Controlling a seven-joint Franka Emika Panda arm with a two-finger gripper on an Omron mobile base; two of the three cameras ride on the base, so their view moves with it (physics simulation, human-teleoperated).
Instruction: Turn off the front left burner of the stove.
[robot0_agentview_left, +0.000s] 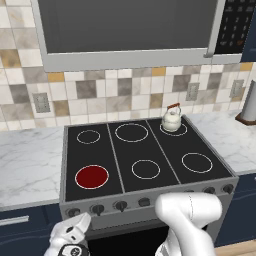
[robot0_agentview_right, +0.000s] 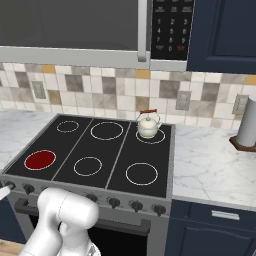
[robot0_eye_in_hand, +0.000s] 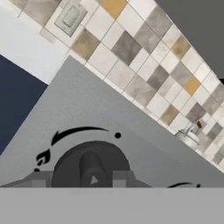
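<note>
Look to the lower left of the left base view: the front left burner (robot0_agentview_left: 92, 177) glows red on the stove (robot0_agentview_left: 145, 150), and a white kettle (robot0_agentview_left: 171, 120) sits on the back right ring. Your gripper (robot0_agentview_left: 70, 239) hangs low at the bottom left, in front of the grey knob panel; its lower body is cut off there, but its fingertips are in view, reaching up to the knob row. In the hand view a dark knob (robot0_eye_in_hand: 91, 166) fills the bottom centre, very close, its lower half hidden by the gripper's own grey body. In the right base view the white arm (robot0_agentview_right: 62, 220) covers part of the knob row.
</note>
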